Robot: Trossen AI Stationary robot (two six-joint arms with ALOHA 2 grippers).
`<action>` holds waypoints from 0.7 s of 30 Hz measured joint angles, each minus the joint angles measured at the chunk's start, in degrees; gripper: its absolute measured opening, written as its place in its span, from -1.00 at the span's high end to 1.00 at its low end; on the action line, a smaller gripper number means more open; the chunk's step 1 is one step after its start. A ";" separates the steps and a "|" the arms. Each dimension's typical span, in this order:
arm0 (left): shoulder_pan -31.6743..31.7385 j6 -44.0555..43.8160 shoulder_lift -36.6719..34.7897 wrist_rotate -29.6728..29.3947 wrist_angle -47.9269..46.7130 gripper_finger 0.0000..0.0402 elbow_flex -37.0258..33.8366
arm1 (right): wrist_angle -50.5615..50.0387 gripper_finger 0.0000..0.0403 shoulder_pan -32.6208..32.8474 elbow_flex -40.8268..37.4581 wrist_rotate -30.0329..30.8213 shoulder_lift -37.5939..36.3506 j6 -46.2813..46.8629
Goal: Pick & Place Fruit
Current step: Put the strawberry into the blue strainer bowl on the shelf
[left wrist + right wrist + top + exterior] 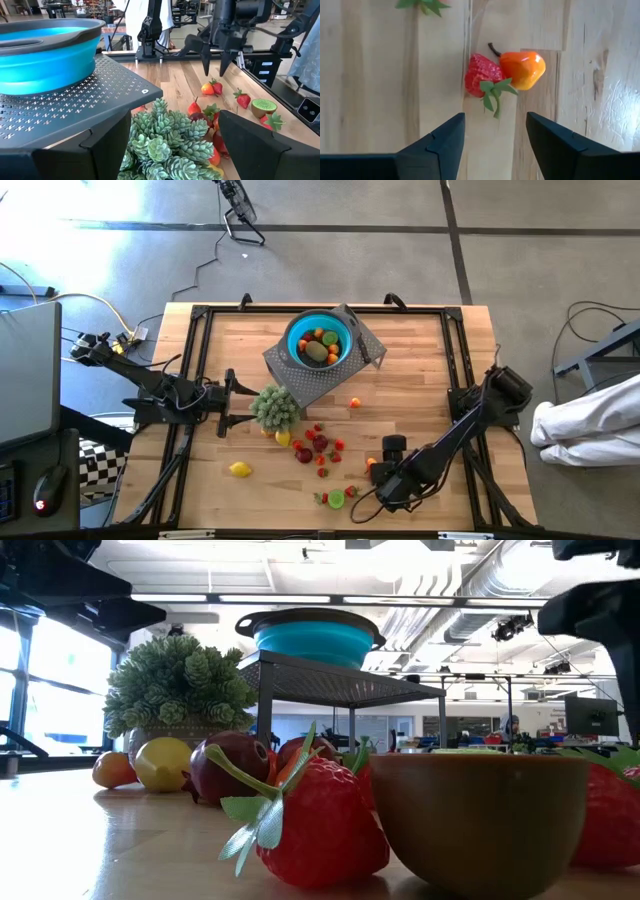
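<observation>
The blue bowl (pixel 318 340) sits on a grey perforated stand (pixel 300 380) and holds several pieces of fruit. More fruit lies scattered on the wooden table: a lemon (pixel 240 469), red pieces (pixel 312 445), a lime-green half (pixel 336 499) and strawberries. My right gripper (pixel 495 132) is open and points down above a strawberry (pixel 481 75) and an orange piece (pixel 522 67) that lie side by side; it touches neither. My left gripper (pixel 230 402) is open and level at the table's left, facing a small green plant (pixel 275 408).
The plant (pixel 165 145) stands just ahead of my left fingers, beside the stand's near corner. A black frame (pixel 200 315) runs round the tabletop. In the low view a strawberry (pixel 320 830) and the green half (pixel 480 825) lie nearest.
</observation>
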 joint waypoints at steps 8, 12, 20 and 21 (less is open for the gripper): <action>-0.01 -0.01 0.00 0.00 -0.02 -0.47 0.00 | 0.27 -0.01 -0.06 0.00 0.80 0.90 0.00; 0.00 -0.01 0.00 0.00 -0.02 -0.47 0.00 | 0.33 -0.01 -0.06 0.00 0.78 0.90 0.01; -0.01 -0.01 0.02 0.00 -0.02 -0.47 0.00 | 0.50 -0.01 -0.06 0.00 2.55 0.90 0.03; 0.00 -0.02 0.02 0.00 -0.02 -0.47 -0.02 | 0.49 -0.01 -0.06 0.00 2.55 0.90 0.01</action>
